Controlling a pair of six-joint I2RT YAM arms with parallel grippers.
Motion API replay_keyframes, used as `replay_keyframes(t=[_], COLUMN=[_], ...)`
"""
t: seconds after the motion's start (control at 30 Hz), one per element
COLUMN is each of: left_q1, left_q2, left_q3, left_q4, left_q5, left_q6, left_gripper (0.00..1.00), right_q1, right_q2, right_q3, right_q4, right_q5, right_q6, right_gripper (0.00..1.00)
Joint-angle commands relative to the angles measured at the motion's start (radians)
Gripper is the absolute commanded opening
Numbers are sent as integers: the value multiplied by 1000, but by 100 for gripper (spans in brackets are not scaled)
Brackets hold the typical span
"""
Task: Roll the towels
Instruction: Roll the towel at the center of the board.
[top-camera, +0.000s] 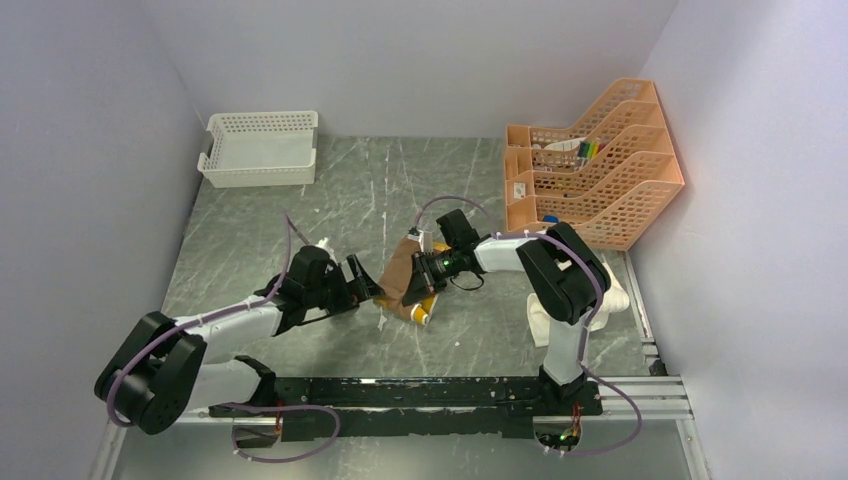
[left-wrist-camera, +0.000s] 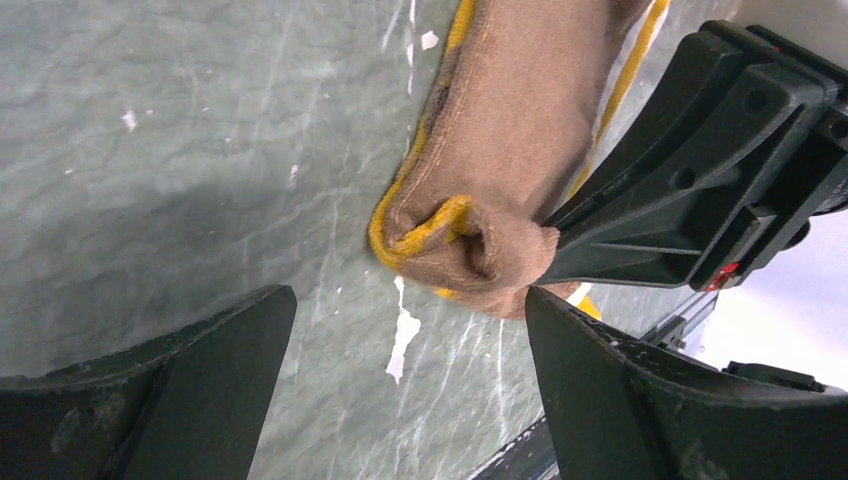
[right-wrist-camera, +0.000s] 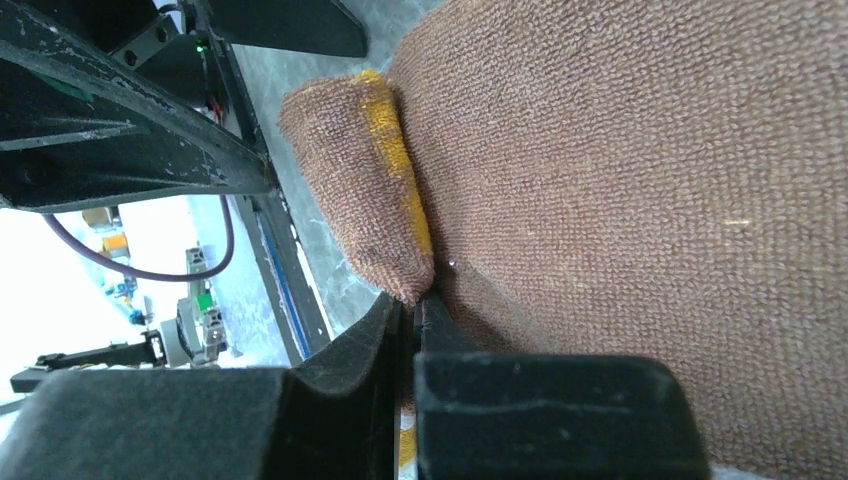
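One of the towels, brown with mustard-yellow edging, lies mid-table with its near end rolled into a small fold. My right gripper reaches in from the right. Its jaws are shut, and the tips pinch the cloth at the crease between the rolled fold and the flat part. My left gripper sits just left of the towel, open wide. Only table shows between its fingers, and the rolled end lies just beyond them. The right gripper's black body touches that rolled end.
A white lattice basket stands at the back left. An orange mesh file rack holding small items stands at the back right. A black rail runs along the near edge between the arm bases. White flecks mark the grey tabletop.
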Motion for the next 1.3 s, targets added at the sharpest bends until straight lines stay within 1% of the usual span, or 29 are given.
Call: replay_keyframes(t=[0.0,0.13,0.17,0.23,0.33,0.6,0.67,0.73,0.8,0.83,0.87,0.93,0.97,1.0,1.03,1.1,1.13,1.17,1.27], left_q1=[-13,-16,-16,-16,-20,-25,-25,-25,-25,-25,-25,-25,-25,-25,-25,-25,-24,-25,-25], left_q2=[80,150,167,217,271,333,358,390,431,451,471,500,509,513,513,504,500,494,484], left_q3=[-27,-44,-49,-50,-38,-20,-7,10,28,39,47,63,69,76,84,101,111,123,160], left_q4=[31,86,103,146,174,183,181,187,195,198,203,207,199,190,176,136,110,85,16], left_q5=[50,43,44,54,68,53,50,58,83,93,108,128,132,135,137,130,121,115,105], left_q6=[0,-4,-4,-2,5,35,53,70,83,88,88,89,90,95,100,121,131,141,170], left_gripper=[99,100,97,85,76,68,64,54,35,30,29,25,24,24,23,23,23,23,23], right_q1=[0,-1,0,-1,-2,-11,-11,-12,-14,-15,-17,-17,-12,1,33,119,169,213,286], right_q2=[28,23,21,20,19,11,11,13,9,5,0,-19,-40,-74,-116,-203,-240,-278,-369], right_q3=[4,-4,-5,-6,-8,-22,-23,-17,-7,0,10,47,64,101,121,147,149,144,119], right_q4=[19,32,32,27,19,29,34,21,-6,-26,-54,-143,-194,-236,-272,-324,-334,-331,-307], right_q5=[-34,-41,-41,-43,-44,-62,-71,-77,-72,-66,-52,15,107,197,306,563,688,781,885], right_q6=[8,16,16,13,6,8,12,4,-18,-33,-54,-118,-155,-189,-225,-291,-319,-334,-349], right_gripper=[0,0,0,0,0,0,0,0,8,13,18,22,24,28,33,48,52,55,56])
